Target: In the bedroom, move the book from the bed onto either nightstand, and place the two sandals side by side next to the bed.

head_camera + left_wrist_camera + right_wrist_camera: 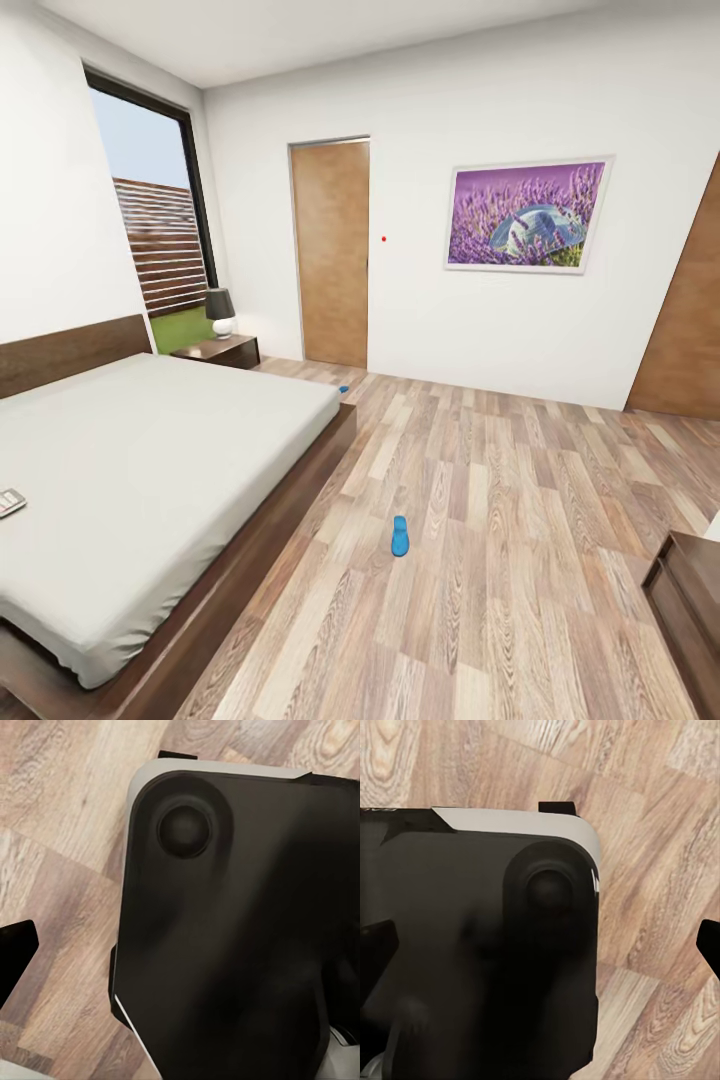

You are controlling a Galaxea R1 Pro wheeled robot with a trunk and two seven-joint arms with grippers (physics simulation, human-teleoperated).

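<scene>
The bed (150, 470), dark-framed with an off-white mattress, takes up the left of the head view. The book (10, 502) lies flat on the mattress at the picture's left edge. One blue sandal (400, 537) rests on the plank floor a little off the bed's foot side. The second sandal (344, 389) peeks out by the bed's far corner. A nightstand (220, 350) stands beside the headboard under the window. My left gripper (180, 945) and right gripper (541, 945) hang open and empty over the robot's dark base.
A lamp (220, 312) stands on the nightstand. A wooden door (332, 255) is in the far wall, a lavender picture (527, 214) to its right. A dark low cabinet (688, 610) juts in at the lower right. Wood floor (520, 480) stretches between bed and cabinet.
</scene>
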